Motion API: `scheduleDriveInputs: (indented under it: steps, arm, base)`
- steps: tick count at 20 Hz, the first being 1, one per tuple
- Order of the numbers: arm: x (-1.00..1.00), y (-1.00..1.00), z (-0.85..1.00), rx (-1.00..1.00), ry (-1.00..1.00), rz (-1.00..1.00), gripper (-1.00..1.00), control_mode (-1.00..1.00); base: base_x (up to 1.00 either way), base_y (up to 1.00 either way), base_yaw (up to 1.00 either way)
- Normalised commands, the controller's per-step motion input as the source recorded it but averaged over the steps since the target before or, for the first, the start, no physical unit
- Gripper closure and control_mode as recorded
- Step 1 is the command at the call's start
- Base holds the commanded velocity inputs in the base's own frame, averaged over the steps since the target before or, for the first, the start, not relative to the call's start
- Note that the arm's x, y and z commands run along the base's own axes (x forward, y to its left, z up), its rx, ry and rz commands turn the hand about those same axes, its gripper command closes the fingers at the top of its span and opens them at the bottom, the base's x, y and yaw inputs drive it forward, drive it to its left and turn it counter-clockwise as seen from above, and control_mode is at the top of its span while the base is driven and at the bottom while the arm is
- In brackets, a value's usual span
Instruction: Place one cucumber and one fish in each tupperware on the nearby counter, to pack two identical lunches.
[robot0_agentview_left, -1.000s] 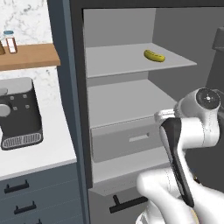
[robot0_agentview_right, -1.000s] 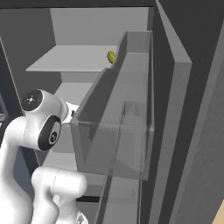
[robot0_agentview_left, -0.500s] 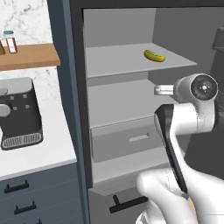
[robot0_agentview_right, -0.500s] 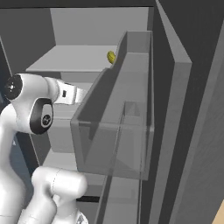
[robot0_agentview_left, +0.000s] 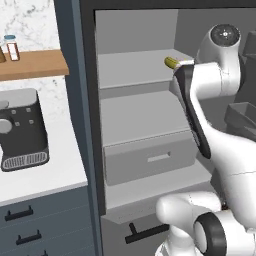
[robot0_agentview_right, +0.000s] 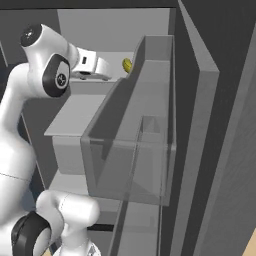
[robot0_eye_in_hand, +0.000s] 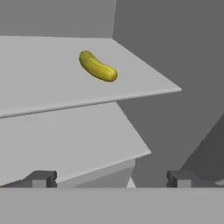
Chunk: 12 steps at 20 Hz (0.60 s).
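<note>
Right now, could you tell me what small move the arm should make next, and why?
Probably ease the open gripper forward and up toward the cucumber: it lies alone on the upper shelf, ahead of and above the fingertips, which are not yet around it.

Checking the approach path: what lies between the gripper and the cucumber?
Nothing: in the hand view only bare grey shelf lies between the open gripper and the cucumber.
</note>
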Motion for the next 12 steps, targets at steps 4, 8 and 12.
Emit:
scheduleDriveInputs:
  steps: [4, 8, 12]
  arm:
    - [0.44, -0.08, -0.16, -0.01, 0.01, 0.01, -1.00, -1.00]
    - [0.87, -0.19, -0.42, 0.00, 0.00, 0.05, -1.00, -1.00]
    - [0.97, -0.17, -0.46, 0.00, 0.00, 0.06, -1.00, -1.00]
  base:
    - [0.00, 0.00, 0.00]
    - [0.00, 0.00, 0.00]
    - [0.00, 0.00, 0.00]
